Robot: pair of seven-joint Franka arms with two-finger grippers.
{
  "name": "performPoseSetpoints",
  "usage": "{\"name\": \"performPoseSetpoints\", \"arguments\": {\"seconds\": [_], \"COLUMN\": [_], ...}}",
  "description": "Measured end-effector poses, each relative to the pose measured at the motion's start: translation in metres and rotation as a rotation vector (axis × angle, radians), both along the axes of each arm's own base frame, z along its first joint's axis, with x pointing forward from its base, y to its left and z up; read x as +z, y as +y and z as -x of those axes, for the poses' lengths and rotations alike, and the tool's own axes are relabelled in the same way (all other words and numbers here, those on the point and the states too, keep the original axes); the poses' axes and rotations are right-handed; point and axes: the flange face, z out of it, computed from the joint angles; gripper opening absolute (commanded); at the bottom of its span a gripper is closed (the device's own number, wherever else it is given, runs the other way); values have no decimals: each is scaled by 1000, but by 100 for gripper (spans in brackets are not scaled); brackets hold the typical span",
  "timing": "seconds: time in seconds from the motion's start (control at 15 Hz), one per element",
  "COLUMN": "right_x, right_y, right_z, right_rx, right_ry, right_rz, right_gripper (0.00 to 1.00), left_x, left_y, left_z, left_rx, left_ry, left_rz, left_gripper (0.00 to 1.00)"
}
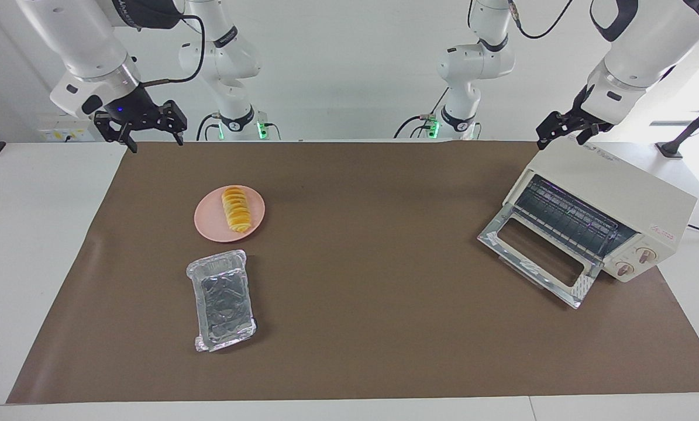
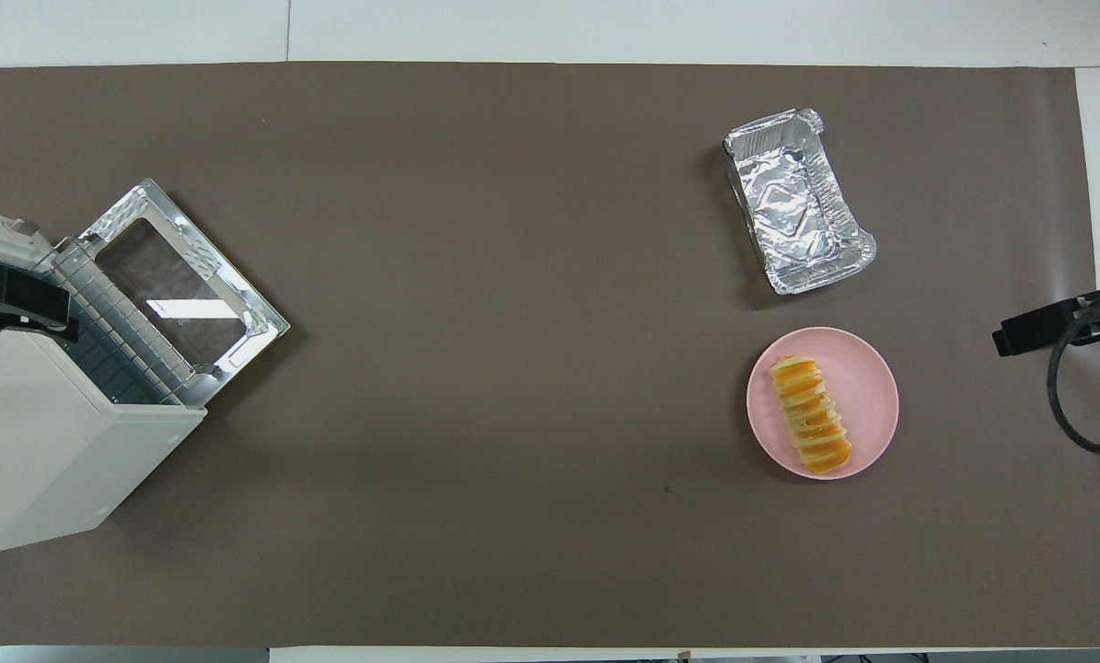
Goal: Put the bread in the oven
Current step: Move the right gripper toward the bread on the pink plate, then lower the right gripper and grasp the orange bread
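Bread (image 1: 236, 209) lies well apart from both grippers' spread fingers (image 1: 131, 142).

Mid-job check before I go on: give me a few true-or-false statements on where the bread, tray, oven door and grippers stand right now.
1. The bread lies on the pink plate. True.
2. The oven door is shut. False: it hangs open, the rack showing.
3. The foil tray holds the bread. False: the tray is empty, and sits farther from the robots than the plate.
4. The right gripper is open and holds nothing. True.
5. The left gripper grips the bread. False: it is open, up over the oven's top.
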Motion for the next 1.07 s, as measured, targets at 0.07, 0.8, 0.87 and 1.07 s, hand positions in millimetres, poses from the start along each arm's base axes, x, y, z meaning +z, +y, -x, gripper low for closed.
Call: {"name": "performPoseSetpoints", "arguments": {"seconds": [0.07,0.8,0.87,1.07], "right_x": [0,-88,-112,-181], "right_y": [0,36,50,82], "right_z": [0,27,33,38], "right_rx": [0,73,93,119], "right_ry": [0,-9,-22,-53], "right_rz": [0,11,18,29], "right_gripper": [100,100,100,100], "left_x": [0,0,0,0], "left_y": [0,0,0,0], "left_z": [0,0,0,0], "left_rx": [0,0,0,0], "left_ry": [0,0,0,0], "left_rz": [0,0,0,0], "left_gripper": [100,100,100,100]}}
